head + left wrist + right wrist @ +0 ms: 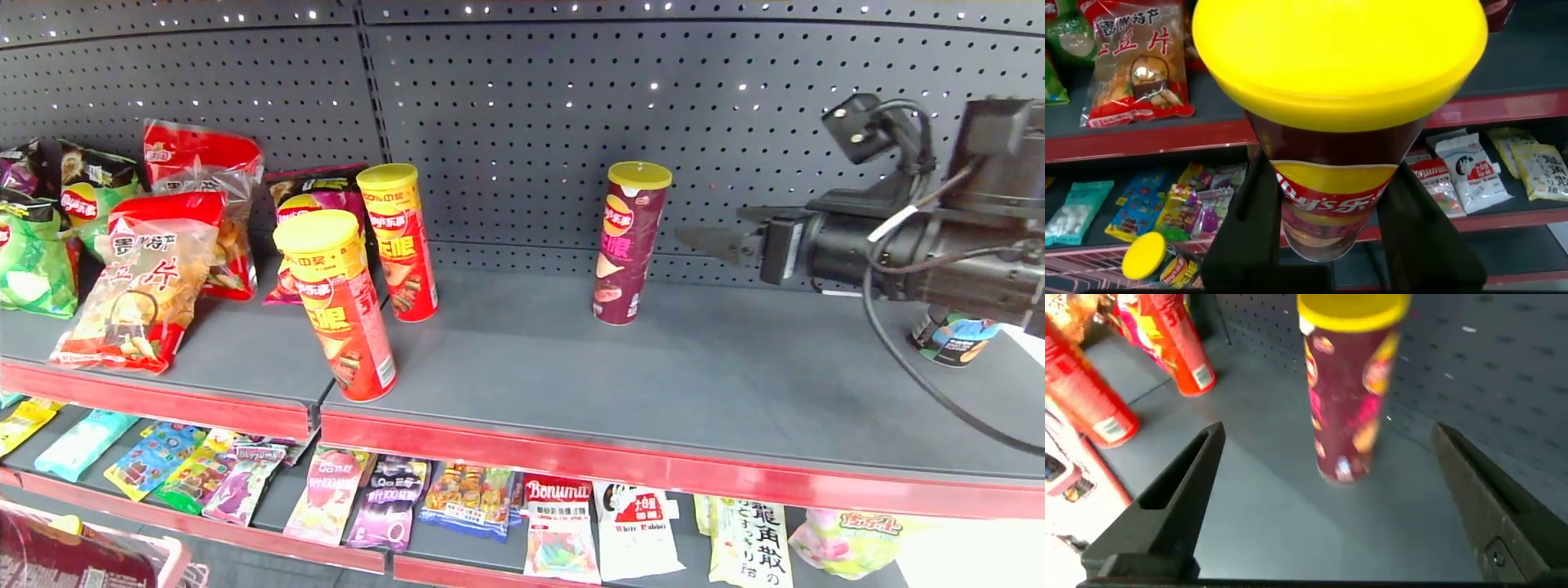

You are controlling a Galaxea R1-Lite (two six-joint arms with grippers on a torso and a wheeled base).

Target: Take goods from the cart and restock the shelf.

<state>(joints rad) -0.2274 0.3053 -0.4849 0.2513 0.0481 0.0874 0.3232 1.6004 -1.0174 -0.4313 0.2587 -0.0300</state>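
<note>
Nearest, the left gripper (1331,245) clamped a yellow-lidded purple can (1339,73). At centre right, the right gripper (709,242) gaped wide, holding nothing, near a purple-labelled tube (627,245) standing mid-frame on bare shelf (735,367), well behind its red front edge.

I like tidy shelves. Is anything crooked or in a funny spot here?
Nothing is spilled or broken. One red can stands right at the front lip of the shelf and seems to lean, and the red snack bag near it slumps forward.

Bright even light, soft shadows; glints through pegboard (522,90) holes; shelf edge (653,467) bowed; purple can (1351,400) blurred.
</note>
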